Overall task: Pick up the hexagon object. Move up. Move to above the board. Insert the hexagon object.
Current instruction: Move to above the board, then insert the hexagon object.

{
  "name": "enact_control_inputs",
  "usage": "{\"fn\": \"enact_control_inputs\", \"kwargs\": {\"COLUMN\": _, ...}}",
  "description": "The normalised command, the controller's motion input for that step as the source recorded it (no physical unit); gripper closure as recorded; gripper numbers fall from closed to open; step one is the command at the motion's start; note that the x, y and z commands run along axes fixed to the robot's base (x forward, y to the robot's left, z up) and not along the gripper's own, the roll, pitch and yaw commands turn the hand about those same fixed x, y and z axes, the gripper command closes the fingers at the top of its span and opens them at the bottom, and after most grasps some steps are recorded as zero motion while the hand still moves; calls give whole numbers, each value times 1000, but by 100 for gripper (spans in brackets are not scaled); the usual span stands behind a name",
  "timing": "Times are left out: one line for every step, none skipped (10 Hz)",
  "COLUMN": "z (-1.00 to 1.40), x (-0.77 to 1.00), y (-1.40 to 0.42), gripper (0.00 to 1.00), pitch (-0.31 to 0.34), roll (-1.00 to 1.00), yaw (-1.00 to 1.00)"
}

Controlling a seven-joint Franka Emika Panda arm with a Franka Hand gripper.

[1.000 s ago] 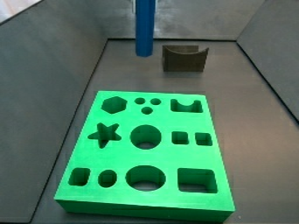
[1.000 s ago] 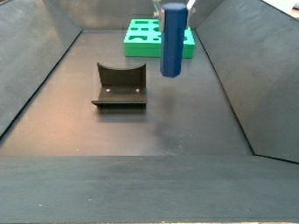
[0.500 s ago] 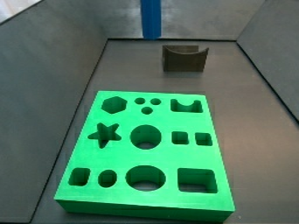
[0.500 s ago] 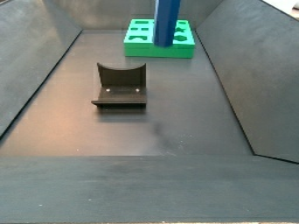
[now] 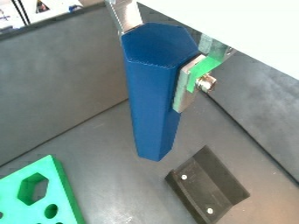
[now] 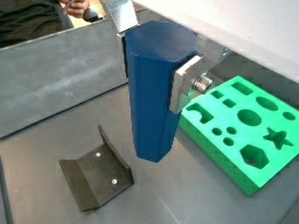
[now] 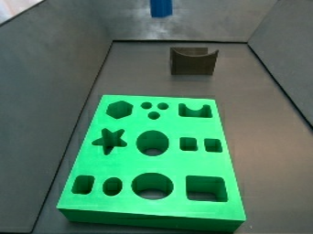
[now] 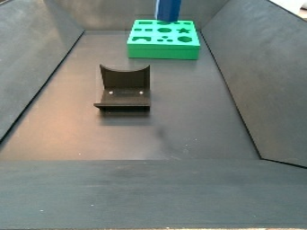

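My gripper is shut on the hexagon object, a tall blue six-sided rod, and holds it upright high above the floor; both wrist views show it, the silver fingers pressing its upper sides. In both side views only the rod's lower end shows at the upper edge. The board, a bright green block with many cut-out holes, lies flat on the floor and also shows in both wrist views. The rod hangs off to one side of the board, not above it.
A short dark grey block with a curved notch stands on the floor beyond the board's far end; it shows below the rod in both wrist views. Grey sloping walls close in the floor on all sides.
The gripper has risen with the blue rod. A second ago most of the rod showed in the side views; now only its lower tip remains in frame.
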Motion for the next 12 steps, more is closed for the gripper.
{"fn": "enact_control_inputs", "kwargs": {"z": 97, "x": -54, "y": -1000, "gripper": 100, "pitch": 701, "roll": 227, "yaw": -835}}
{"fn": "enact_control_inputs", "kwargs": {"z": 63, "x": -49, "y": -1000, "gripper": 100, "pitch": 673, "roll": 229, "yaw": -823}}
{"fn": "enact_control_inputs", "kwargs": {"z": 77, "x": -25, "y": -1000, "gripper": 100, "pitch": 535, "roll": 224, "yaw": -533}}
{"fn": "enact_control_inputs", "kwargs": {"z": 68, "x": -9, "y": -1000, "gripper": 100, "pitch": 418, "roll": 143, "yaw": -322}}
{"fn": "enact_control_inputs", "kwargs": {"z": 70, "x": 4, "y": -1000, "gripper": 100, "pitch": 266, "roll": 96, "yaw": -115}}
{"fn": "enact_control_inputs", "kwargs": {"z": 77, "x": 9, "y": -1000, "gripper": 100, "pitch": 191, "roll": 69, "yaw": -47}}
{"fn": "enact_control_inputs", "kwargs": {"z": 80, "x": 32, "y": -1000, "gripper": 100, "pitch": 137, "roll": 53, "yaw": -28}}
{"fn": "enact_control_inputs", "kwargs": {"z": 80, "x": 51, "y": -1000, "gripper": 100, "pitch": 128, "roll": 46, "yaw": -14}}
{"fn": "enact_control_inputs", "kwargs": {"z": 68, "x": 75, "y": -706, "gripper": 100, "pitch": 130, "roll": 42, "yaw": -3}}
{"fn": "enact_control_inputs", "kwargs": {"z": 49, "x": 82, "y": -448, "gripper": 100, "pitch": 126, "roll": 46, "yaw": 4}}
{"fn": "enact_control_inputs", "kwargs": {"z": 29, "x": 81, "y": -249, "gripper": 100, "pitch": 117, "roll": 54, "yaw": 1}}
{"fn": "enact_control_inputs", "kwargs": {"z": 0, "x": -31, "y": 26, "gripper": 100, "pitch": 0, "roll": 0, "yaw": 0}}
